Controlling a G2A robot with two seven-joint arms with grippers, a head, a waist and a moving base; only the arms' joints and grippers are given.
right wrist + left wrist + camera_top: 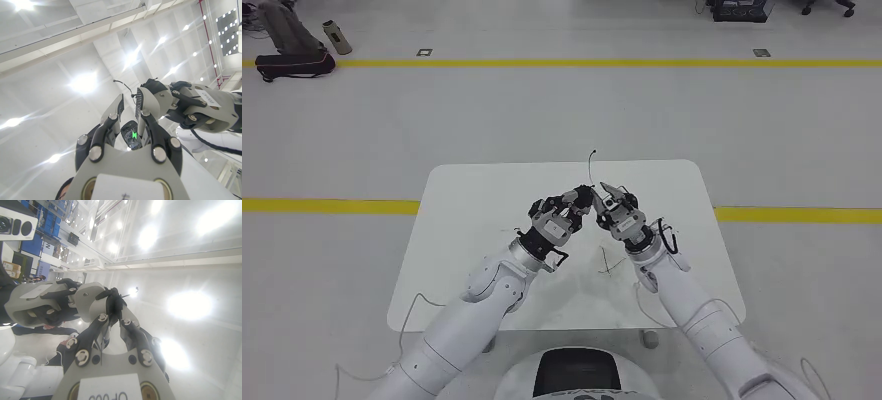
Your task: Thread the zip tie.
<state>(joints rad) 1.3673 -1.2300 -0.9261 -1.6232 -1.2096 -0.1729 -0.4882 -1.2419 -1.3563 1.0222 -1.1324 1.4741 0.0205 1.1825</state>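
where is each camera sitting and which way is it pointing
Top view: above the arms, facing down at the table; left gripper and right gripper close together above it.
Left wrist view: on the left wrist, facing up at ceiling lights; own gripper shut on the zip tie.
Right wrist view: on the right wrist, facing the ceiling too; own gripper open.
Shared: both wrist views show the zip tie and the other gripper.

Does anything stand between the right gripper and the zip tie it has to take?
Nothing visible does. The zip tie sticks up free from the shut left gripper, and its strand runs close by the open right gripper, with only air between them.
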